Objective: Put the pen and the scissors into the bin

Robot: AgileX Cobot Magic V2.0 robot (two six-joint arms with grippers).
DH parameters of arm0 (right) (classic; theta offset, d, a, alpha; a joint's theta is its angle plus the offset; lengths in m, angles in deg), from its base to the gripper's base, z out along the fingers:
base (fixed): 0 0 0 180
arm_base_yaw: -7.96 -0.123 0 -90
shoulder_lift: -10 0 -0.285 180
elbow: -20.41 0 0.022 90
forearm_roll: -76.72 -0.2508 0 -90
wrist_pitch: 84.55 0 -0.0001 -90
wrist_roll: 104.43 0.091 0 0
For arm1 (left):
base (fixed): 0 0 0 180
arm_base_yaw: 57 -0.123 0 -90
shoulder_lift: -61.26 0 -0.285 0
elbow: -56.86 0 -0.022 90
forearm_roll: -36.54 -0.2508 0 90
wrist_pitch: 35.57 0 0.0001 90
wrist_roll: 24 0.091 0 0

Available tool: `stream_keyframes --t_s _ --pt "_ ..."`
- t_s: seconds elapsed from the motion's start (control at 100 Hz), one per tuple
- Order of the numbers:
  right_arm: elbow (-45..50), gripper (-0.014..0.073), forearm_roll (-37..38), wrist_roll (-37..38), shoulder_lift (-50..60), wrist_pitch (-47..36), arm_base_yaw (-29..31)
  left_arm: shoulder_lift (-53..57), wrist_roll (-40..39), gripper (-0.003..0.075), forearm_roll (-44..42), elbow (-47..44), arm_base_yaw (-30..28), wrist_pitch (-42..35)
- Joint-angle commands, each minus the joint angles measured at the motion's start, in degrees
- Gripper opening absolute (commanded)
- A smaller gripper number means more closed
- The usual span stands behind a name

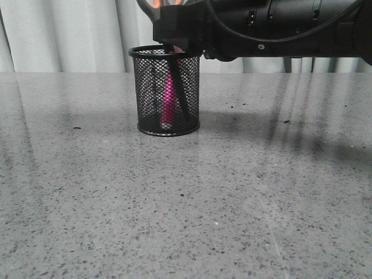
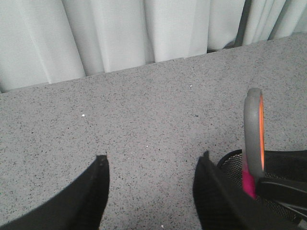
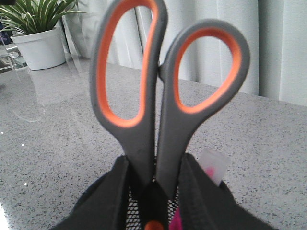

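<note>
The black mesh bin [image 1: 152,96] stands upright on the grey table. The magenta pen [image 1: 169,93] stands inside it. The scissors [image 1: 179,87] hang blades-down inside the bin, beside the pen, tips near its bottom. My right gripper [image 1: 174,42] is just above the rim. In the right wrist view it [image 3: 155,160] is shut on the scissors [image 3: 144,139] below the orange-lined loops, with the pen's pale cap [image 3: 214,164] beside it. My left gripper [image 2: 153,157] is open and empty over bare table, next to the bin [image 2: 231,165] and a scissors loop [image 2: 252,124].
White curtains hang behind the grey speckled table [image 1: 186,192]. A potted plant in a white pot [image 3: 41,45] stands at the table's far side in the right wrist view. The right arm [image 1: 279,26] stretches across the top of the front view.
</note>
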Motion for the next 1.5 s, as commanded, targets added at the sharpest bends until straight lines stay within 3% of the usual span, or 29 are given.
stream_keyframes --t_s 0.0,0.38,0.79,1.04,1.2,1.31,1.47,1.49 --pt "-1.2 -0.0043 -0.18 -0.25 2.05 -3.92 0.02 1.66 -0.6 0.0366 -0.2 1.54 -0.27 -4.15" --pt "-1.2 0.023 0.67 -0.25 2.05 -5.2 0.02 1.66 -0.6 0.0366 -0.2 1.54 -0.27 -4.15" --pt "-1.2 0.0232 1.53 -0.25 2.05 -6.55 0.15 1.66 -0.6 0.0366 -0.2 1.54 -0.27 -3.25" --pt "-1.2 0.0209 1.53 -0.25 4.83 -12.32 0.86 2.27 -0.49 0.0366 -0.47 1.54 -0.27 -3.25" --pt "-1.2 0.0058 1.53 -0.25 12.34 -0.85 3.14 4.7 -0.49 0.0363 -0.96 1.41 -0.27 -3.55" --pt "-1.2 -0.0061 1.53 -0.25 19.1 10.85 4.55 7.07 -0.49 0.0267 -2.03 0.36 -0.27 -4.79" --pt "-1.2 -0.0064 1.53 -0.25 30.38 28.86 4.82 12.82 -0.49 -0.0022 -3.62 -5.19 -0.27 -8.81" --pt "-1.15 -0.0064 1.53 -0.25 31.8 30.74 4.82 13.97 -0.49 -0.0018 -4.01 -6.42 -0.27 -9.94"
